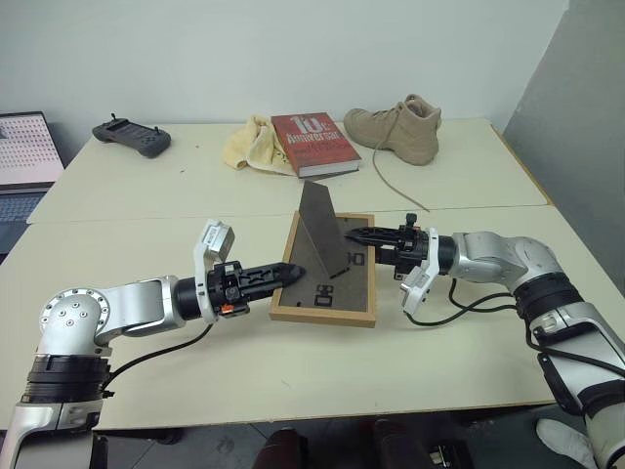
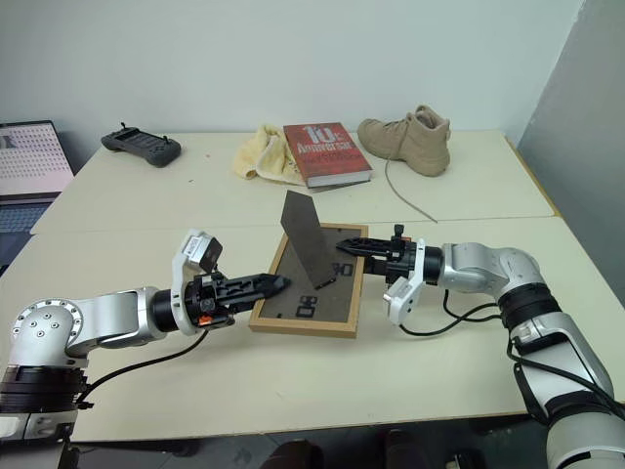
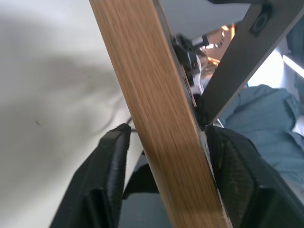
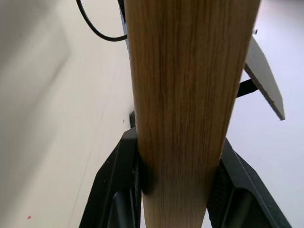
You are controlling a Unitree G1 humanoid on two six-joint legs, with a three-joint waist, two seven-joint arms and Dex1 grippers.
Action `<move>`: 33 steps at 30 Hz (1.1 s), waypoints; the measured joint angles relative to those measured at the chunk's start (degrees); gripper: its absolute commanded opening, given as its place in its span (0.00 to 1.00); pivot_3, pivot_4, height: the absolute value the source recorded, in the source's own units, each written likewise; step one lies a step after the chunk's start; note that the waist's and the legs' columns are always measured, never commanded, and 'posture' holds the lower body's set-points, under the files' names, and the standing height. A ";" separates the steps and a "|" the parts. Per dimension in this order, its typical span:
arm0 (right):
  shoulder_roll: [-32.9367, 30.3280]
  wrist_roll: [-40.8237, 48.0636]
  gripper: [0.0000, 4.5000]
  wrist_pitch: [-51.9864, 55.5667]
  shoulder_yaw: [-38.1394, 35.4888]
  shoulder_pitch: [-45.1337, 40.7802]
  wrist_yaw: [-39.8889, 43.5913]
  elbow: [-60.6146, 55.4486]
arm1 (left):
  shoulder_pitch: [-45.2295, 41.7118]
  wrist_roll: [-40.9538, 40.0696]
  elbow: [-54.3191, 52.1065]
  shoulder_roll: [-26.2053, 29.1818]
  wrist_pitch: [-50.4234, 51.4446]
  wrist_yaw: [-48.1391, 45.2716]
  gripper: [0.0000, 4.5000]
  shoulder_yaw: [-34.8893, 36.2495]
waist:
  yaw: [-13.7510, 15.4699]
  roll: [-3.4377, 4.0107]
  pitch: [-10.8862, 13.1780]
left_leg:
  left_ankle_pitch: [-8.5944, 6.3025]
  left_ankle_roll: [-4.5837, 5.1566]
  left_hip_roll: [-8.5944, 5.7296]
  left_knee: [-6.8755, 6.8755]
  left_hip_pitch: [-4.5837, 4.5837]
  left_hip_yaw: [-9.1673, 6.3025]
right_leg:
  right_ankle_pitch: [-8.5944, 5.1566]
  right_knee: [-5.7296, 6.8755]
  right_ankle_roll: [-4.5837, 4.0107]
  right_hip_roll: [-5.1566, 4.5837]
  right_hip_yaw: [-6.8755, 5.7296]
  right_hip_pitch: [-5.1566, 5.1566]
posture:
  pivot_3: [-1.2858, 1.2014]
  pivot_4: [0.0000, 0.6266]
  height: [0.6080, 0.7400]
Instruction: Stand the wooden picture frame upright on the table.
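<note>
The wooden picture frame is held face down in the air over the middle of the table. Its dark back panel faces up and its stand is swung up. My left gripper reaches in level from the left. It is open, with its fingers either side of the frame's left rail and a gap showing. From the right, my right gripper is shut on the frame's right rail, both pads pressed against the wood.
At the table's far side lie a red book, a yellow cloth, a tan boot with a trailing lace, and a black controller. A laptop stands at the far left. A grey panel rises on the right.
</note>
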 measured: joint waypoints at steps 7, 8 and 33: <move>6.15 49.26 0.29 41.35 1.43 4.25 41.52 -11.32 | 6.58 8.58 -15.93 4.51 -8.57 4.06 1.00 11.14 | -0.31 0.02 0.03 | -0.10 0.17 0.11 -0.03 0.23 -0.12 | 0.00 -0.49 0.00 -0.03 -0.12 0.51 | 0.52 0.24 1.00; 7.05 51.90 0.29 46.31 1.07 4.20 43.59 -12.40 | 7.92 10.15 -18.40 4.80 -8.84 3.92 1.00 11.32 | -0.35 0.01 0.03 | -0.10 0.17 0.11 -0.05 0.23 -0.12 | 0.00 -0.49 0.00 -0.03 -0.11 0.50 | 0.52 0.24 1.00; 28.36 52.34 0.54 80.82 -17.45 -10.08 59.94 27.58 | 34.33 73.92 -45.55 -5.50 -37.39 -11.59 1.00 0.89 | 0.48 0.08 0.06 | -0.26 0.44 0.04 -0.17 0.27 -0.08 | 0.02 -0.31 -0.05 0.00 -0.13 0.43 | 0.52 0.24 1.00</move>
